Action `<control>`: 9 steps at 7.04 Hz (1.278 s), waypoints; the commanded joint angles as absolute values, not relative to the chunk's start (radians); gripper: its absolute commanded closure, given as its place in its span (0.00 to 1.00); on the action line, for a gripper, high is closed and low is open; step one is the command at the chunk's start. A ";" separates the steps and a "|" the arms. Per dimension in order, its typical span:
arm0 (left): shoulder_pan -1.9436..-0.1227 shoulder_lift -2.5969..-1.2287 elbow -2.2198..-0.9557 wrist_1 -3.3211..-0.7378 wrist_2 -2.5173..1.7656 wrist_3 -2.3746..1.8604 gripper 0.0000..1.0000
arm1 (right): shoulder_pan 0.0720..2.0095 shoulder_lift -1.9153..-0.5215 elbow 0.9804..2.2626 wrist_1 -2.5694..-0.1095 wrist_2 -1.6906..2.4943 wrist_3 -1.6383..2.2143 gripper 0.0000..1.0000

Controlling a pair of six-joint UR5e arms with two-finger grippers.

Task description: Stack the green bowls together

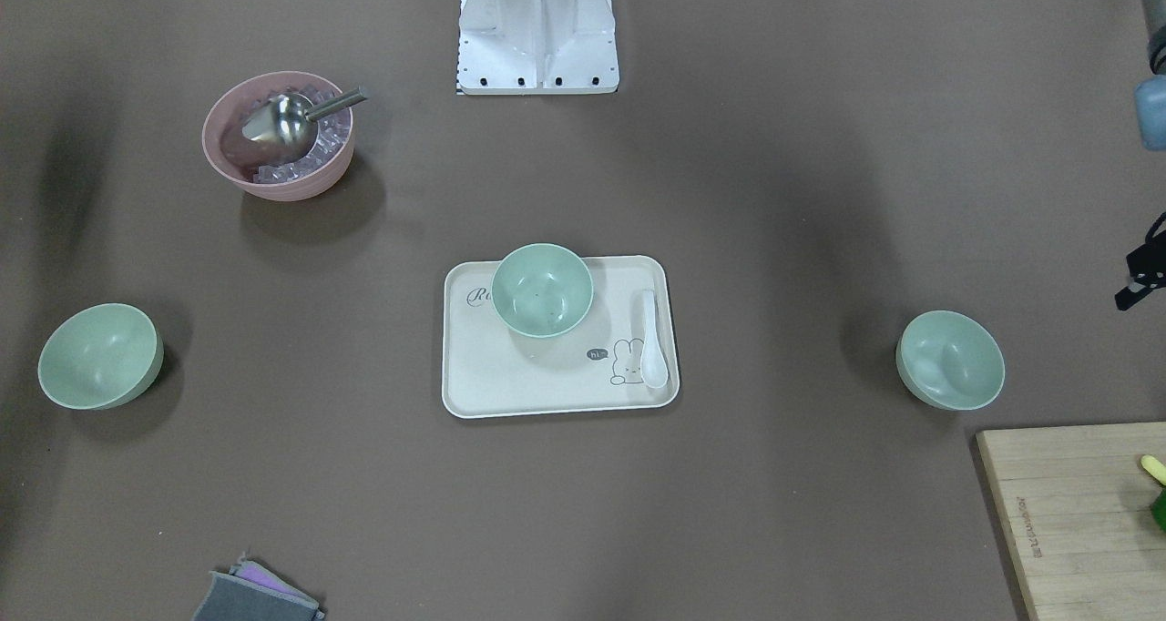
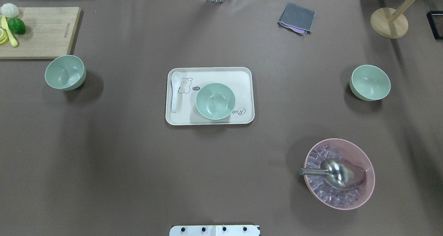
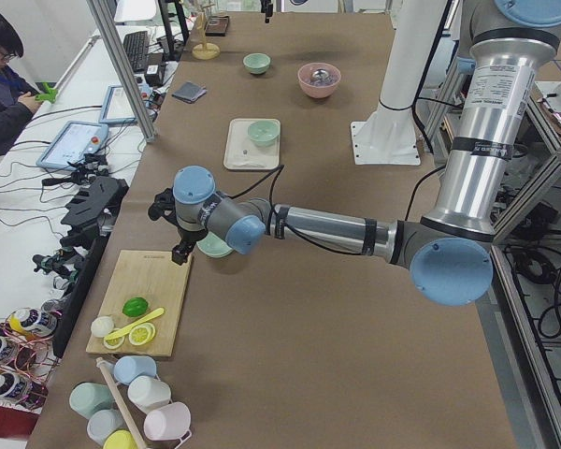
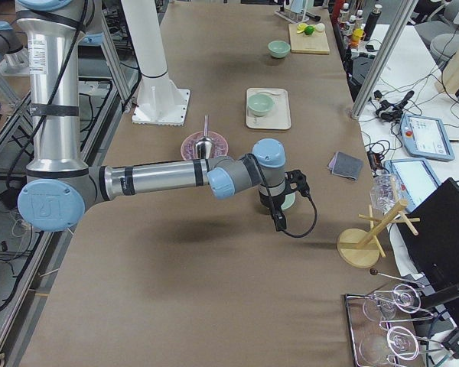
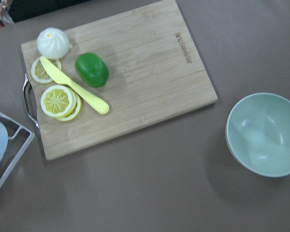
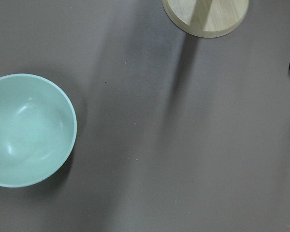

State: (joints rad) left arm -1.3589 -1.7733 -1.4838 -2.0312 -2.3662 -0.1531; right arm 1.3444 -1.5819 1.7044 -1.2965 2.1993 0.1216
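Observation:
Three pale green bowls stand apart and upright. One green bowl (image 2: 215,101) sits on the cream tray (image 2: 242,76) at the table's middle. A second green bowl (image 2: 65,72) stands at the far left, beside the cutting board; it also shows in the left wrist view (image 5: 265,134). A third green bowl (image 2: 370,82) stands at the right; it also shows in the right wrist view (image 6: 29,129). My left gripper (image 3: 180,251) hovers to the outer side of the left bowl, my right gripper (image 4: 278,222) to the outer side of the right bowl. Both show only in side views, so I cannot tell whether they are open.
A pink bowl (image 2: 339,173) with ice cubes and a metal scoop stands near right. A white spoon (image 2: 175,90) lies on the tray. A wooden cutting board (image 2: 41,32) holds a lime, lemon slices and a knife. A grey cloth (image 2: 297,18) and a wooden stand (image 2: 389,23) are at the far right.

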 commanded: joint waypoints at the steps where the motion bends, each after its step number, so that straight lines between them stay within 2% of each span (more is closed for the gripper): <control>1: -1.269 -1.779 -1.445 -2.046 -2.321 -0.288 0.02 | 1.319 -1.569 1.687 -1.298 2.203 0.149 0.00; 2: -1.220 -1.781 -1.448 -2.068 -2.250 -0.401 0.02 | 1.299 -1.568 1.696 -1.293 2.204 0.237 0.00; 4: -1.160 -1.776 -1.376 -2.223 -2.199 -0.509 0.03 | 1.292 -1.569 1.704 -1.293 2.204 0.247 0.00; 7: -1.114 -1.784 -1.348 -2.253 -2.188 -0.558 0.05 | 1.282 -1.574 1.706 -1.275 2.206 0.247 0.00; 9: -1.108 -1.842 -1.281 -2.253 -2.177 -0.557 0.19 | 1.282 -1.575 1.704 -1.275 2.204 0.247 0.00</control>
State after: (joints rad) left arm -1.1136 -1.8071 -1.3250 -2.2515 -2.1825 -0.5569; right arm 1.2831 -1.5744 1.7051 -1.2768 2.2049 0.2469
